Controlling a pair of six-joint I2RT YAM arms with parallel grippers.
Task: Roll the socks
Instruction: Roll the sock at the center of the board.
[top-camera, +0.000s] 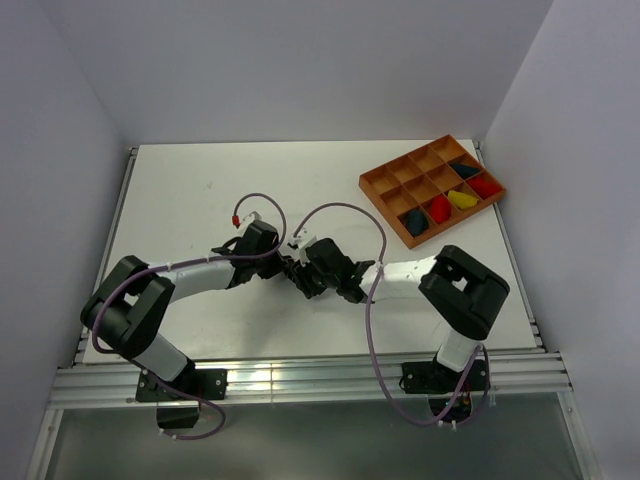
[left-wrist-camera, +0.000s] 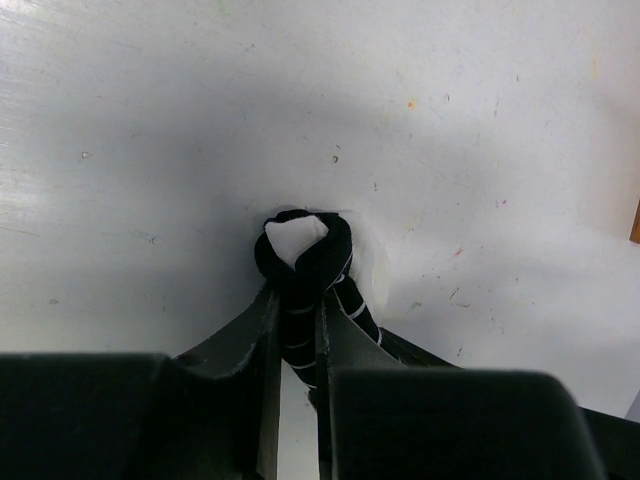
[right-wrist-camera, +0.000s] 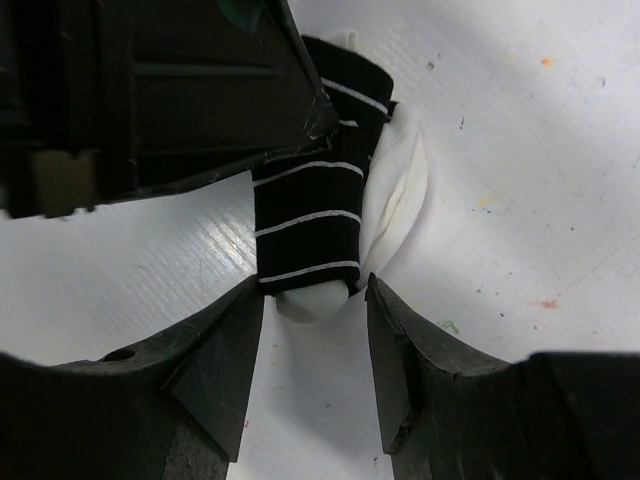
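Pinching black sock with thin white stripes and white toe (left-wrist-camera: 300, 250) mid-table, left gripper (left-wrist-camera: 298, 318) clamps tight on bunched fabric. Right gripper (right-wrist-camera: 313, 292) faces it, jaws parted either side of sock's white end. Sock lies on white table (top-camera: 200, 190), well apart from orange compartment tray (top-camera: 385, 182).

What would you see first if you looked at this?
A black fabric sock with thin white stripes and a white toe, mid-table: the left gripper pinches it while the right gripper sits open around its end. At the far right, an orange compartment tray holds small coloured bundles.
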